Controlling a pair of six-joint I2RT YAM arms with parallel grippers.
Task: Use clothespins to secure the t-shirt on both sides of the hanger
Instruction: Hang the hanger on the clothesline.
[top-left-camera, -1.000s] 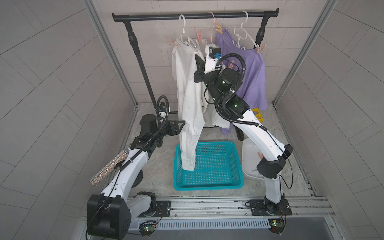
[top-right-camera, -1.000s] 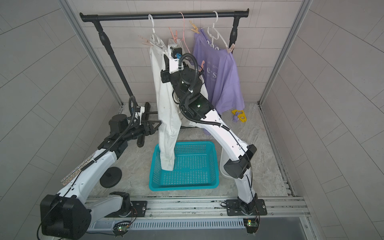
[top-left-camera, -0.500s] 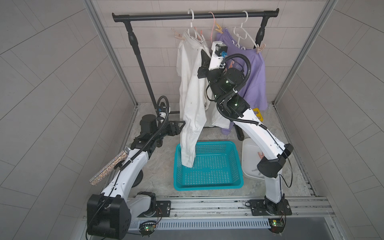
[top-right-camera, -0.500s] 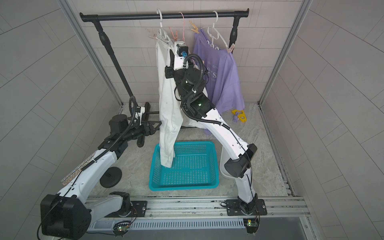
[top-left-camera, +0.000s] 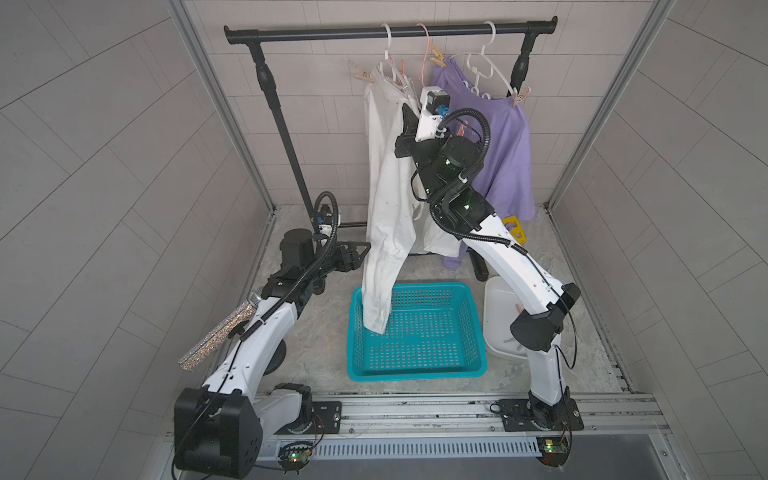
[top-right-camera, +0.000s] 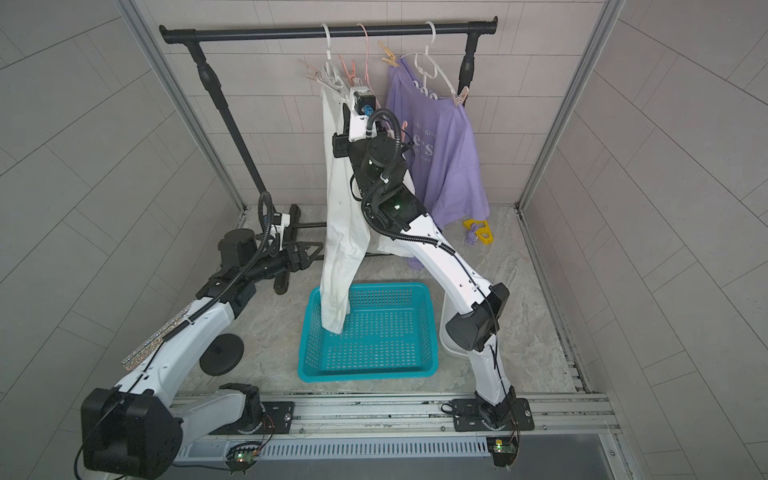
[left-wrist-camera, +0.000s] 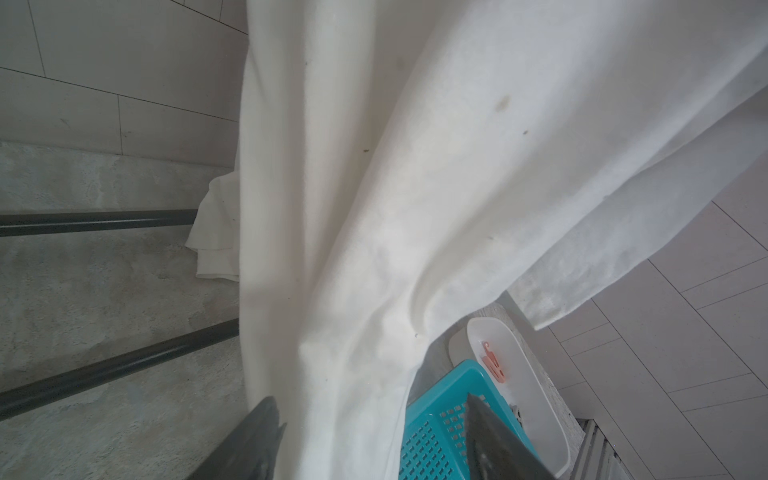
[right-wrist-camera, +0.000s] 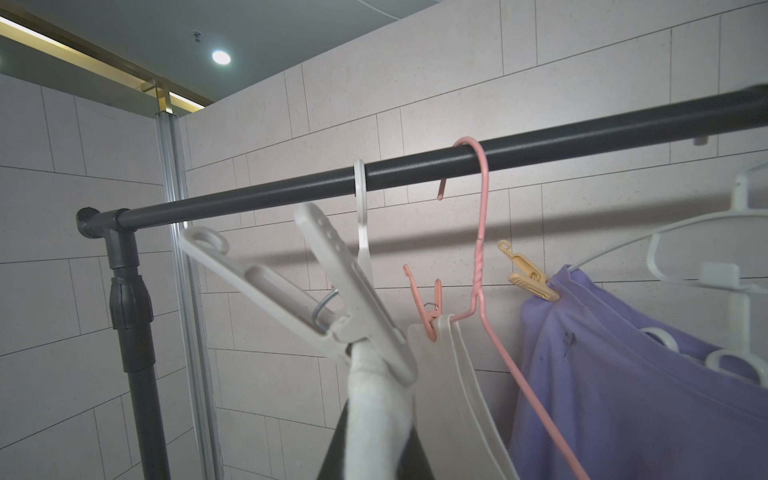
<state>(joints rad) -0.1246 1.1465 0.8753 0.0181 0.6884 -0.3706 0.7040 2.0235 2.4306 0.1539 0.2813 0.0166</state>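
I see the white t-shirt (top-left-camera: 390, 187) draped from the white hanger (right-wrist-camera: 362, 232). A pale clothespin (right-wrist-camera: 332, 299) grips one shoulder, and a white clothespin (right-wrist-camera: 430, 309) grips the other.

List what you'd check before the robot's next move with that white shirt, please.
1. White hanger hooked over the rail: ok.
2. Pale clothespin clamped on the white shirt: ok.
3. White clothespin gripping cloth, not just hanger: ok.
4. Right claw shut on the white shirt: ok.
5. Left claw open, low by the shirt: ok.
6. Spare clothespins in the white tray: ok.
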